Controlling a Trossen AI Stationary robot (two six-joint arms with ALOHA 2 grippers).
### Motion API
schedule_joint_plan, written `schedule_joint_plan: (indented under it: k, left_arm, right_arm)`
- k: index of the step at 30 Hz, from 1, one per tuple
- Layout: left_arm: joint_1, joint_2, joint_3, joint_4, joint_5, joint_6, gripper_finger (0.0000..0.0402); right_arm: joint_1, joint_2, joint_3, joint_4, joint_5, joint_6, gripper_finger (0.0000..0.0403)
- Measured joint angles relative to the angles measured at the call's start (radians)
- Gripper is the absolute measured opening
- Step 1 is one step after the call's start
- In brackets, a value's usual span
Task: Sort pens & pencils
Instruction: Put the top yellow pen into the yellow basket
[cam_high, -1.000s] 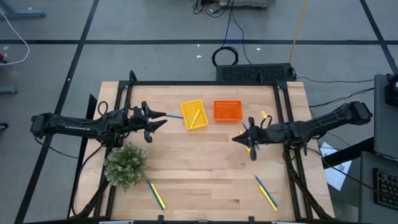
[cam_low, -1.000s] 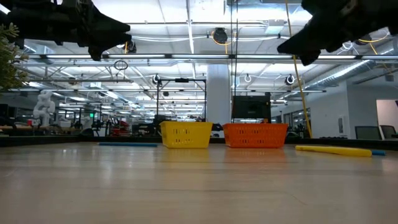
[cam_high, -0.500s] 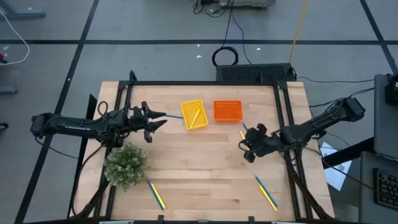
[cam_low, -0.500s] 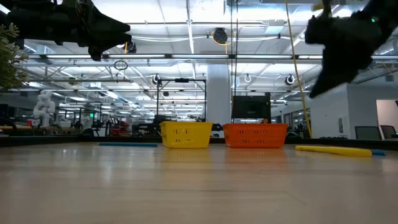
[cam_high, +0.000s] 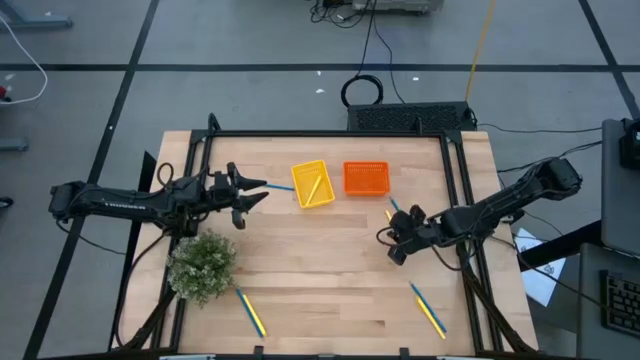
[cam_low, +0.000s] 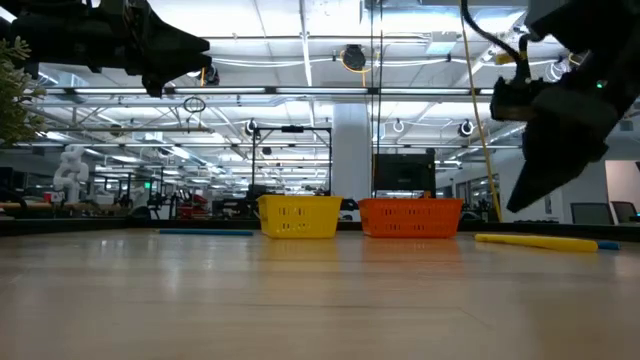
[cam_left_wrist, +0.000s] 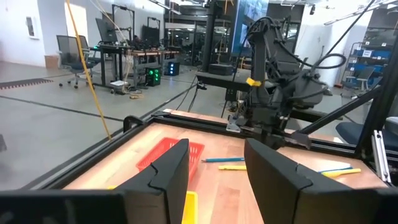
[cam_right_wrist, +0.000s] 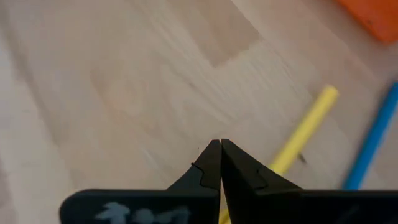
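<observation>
We see bare counter (cam_high: 320, 270) in front of the yellow tray (cam_high: 312, 184); the plant (cam_high: 203, 264) blocks its front-left.

Blue pens (cam_high: 416, 293) and yellow pencils (cam_high: 432, 319) lying flat, scattered, one pencil in yellow tray (cam_high: 298, 172)

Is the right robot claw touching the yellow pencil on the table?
Cannot tell. In the right wrist view the shut right gripper overlaps the yellow pencil, but neither contact nor a gap shows plainly.
</observation>
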Motion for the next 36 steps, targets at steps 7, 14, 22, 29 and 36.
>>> schedule_joint_plan:
  k: [7, 14, 22, 29, 36]
  left_arm:
    - [0.0, 0.0, 0.0, 0.006, 0.0, 0.001, 0.0159]
    - [0.0, 0.0, 0.0, 0.006, 0.0, 0.001, 0.0159]
    - [0.0, 0.0, 0.0, 0.006, -0.001, 0.001, 0.0159]
    - [0.0, 0.0, 0.0, 0.005, -0.001, 0.001, 0.0159]
    - [0.0, 0.0, 0.0, 0.005, -0.001, 0.001, 0.0159]
  right_arm:
    - [-0.002, 0.022, 0.001, -0.118, 0.023, 0.174, 0.004]
    - [-0.035, 0.123, 0.001, -0.099, 0.068, 0.223, 0.0099]
    - [-0.063, 0.203, 0.006, -0.083, 0.037, 0.291, 0.0096]
    - [-0.063, 0.204, 0.004, -0.1, 0.018, 0.286, 0.0038]
    - [-0.063, 0.205, 0.003, -0.098, 0.028, 0.232, 0.0018]
